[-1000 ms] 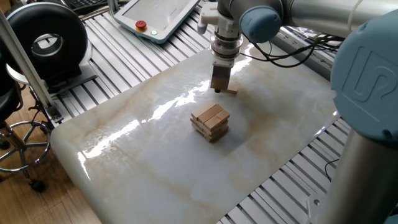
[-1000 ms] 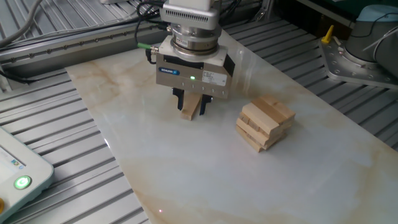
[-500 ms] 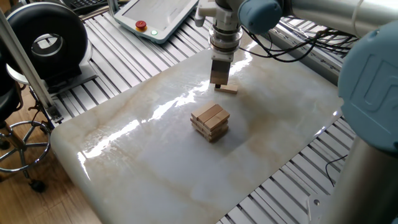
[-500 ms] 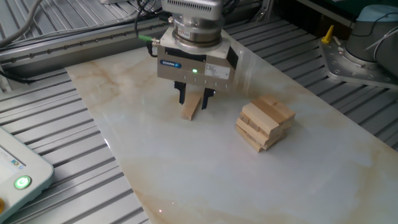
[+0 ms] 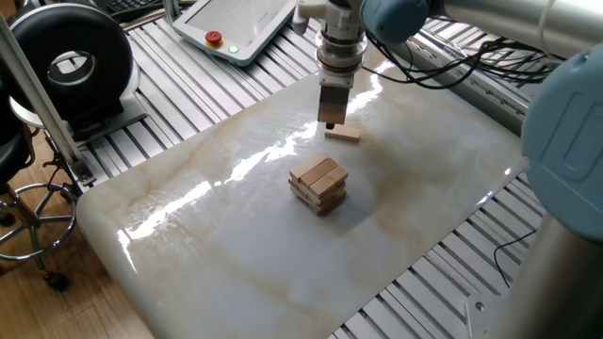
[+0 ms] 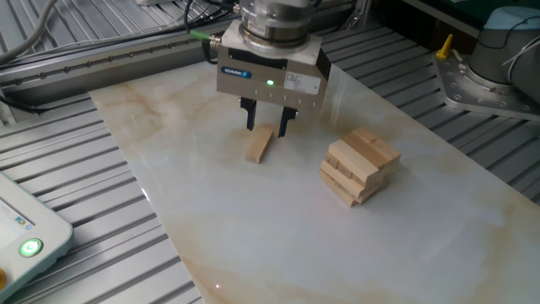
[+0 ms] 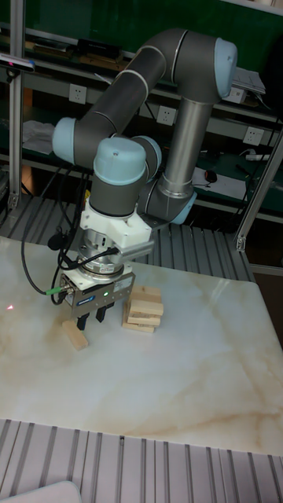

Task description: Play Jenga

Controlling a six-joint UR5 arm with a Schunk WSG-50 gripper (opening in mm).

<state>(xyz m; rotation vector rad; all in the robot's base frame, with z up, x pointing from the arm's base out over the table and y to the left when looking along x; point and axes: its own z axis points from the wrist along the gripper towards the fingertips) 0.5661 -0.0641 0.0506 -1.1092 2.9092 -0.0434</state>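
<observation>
The Jenga stack stands in crossed layers near the middle of the marble table. One loose tan block lies flat on the table apart from the stack. My gripper hovers just above that block, open, with nothing between its dark fingers.
A marble slab forms the work surface, ringed by ribbed aluminium rails. A teach pendant with a red button lies at the back. A black round device stands at the left. Cables run behind the arm.
My gripper let go of the loose block and rose straight up. The block now lies free on the table. The stack has not moved.
</observation>
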